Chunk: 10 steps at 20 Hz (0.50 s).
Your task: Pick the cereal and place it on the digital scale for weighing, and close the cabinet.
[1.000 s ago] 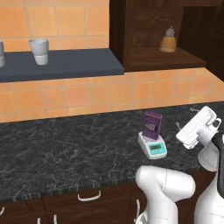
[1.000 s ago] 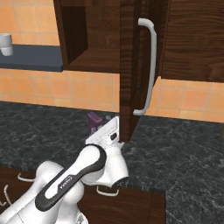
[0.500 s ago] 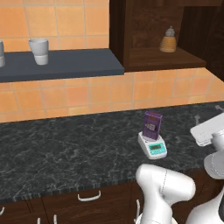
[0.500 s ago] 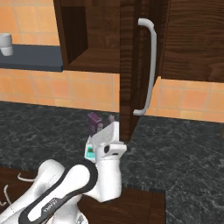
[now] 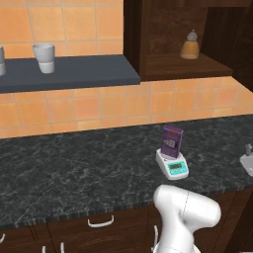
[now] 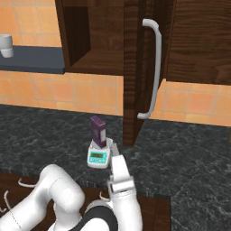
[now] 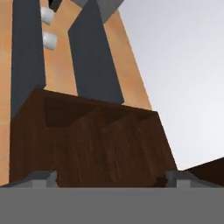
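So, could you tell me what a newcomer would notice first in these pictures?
The purple cereal standing upright on the scale, mid-counter. Next, the dark cabinet above, its door with the long silver handle swung open beside the scale. A tan bottle sits on the cabinet's shelf.

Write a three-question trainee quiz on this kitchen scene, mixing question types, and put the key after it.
1. True or false: the cereal stands upright on the digital scale.
2. Multiple choice: the cabinet door with the long silver handle is A) shut, B) open, C) taken off.
3. Fill in: the tan bottle sits inside the ____.

Key: 1 true; 2 B, the door swings out edge-on over the counter; 3 cabinet. Judging by the open door, closing it looks like the step left, and the end effector faces dark wood with its jaws wide and nothing between them.
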{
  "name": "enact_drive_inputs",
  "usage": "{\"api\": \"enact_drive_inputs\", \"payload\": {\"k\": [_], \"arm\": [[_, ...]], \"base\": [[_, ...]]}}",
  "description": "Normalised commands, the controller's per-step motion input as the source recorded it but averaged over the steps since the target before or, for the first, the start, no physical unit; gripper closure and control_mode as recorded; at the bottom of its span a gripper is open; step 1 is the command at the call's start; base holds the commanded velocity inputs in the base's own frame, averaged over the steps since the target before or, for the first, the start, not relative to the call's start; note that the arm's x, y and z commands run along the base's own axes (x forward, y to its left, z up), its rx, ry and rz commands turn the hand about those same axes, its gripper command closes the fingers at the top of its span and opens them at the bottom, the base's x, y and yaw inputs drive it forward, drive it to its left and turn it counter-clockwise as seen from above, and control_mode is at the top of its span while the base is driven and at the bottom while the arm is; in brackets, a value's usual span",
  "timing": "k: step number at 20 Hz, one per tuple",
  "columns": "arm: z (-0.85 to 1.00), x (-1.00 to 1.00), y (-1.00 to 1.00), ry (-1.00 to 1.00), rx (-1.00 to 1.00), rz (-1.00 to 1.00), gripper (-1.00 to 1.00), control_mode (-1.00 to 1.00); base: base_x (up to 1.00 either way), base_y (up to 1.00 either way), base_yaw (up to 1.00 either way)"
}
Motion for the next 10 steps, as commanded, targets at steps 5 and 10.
{"api": "enact_drive_inputs", "payload": {"k": [5, 10], "arm": [[0.23, -0.15, -0.72, 0.1, -0.03, -0.23, -1.0, -1.0], [0.09, 0.0, -0.74, 0.45, 0.11, -0.03, -1.0, -1.0]], "base": [[0.0, 0.0, 0.0], [0.0, 0.0, 0.0]]}}
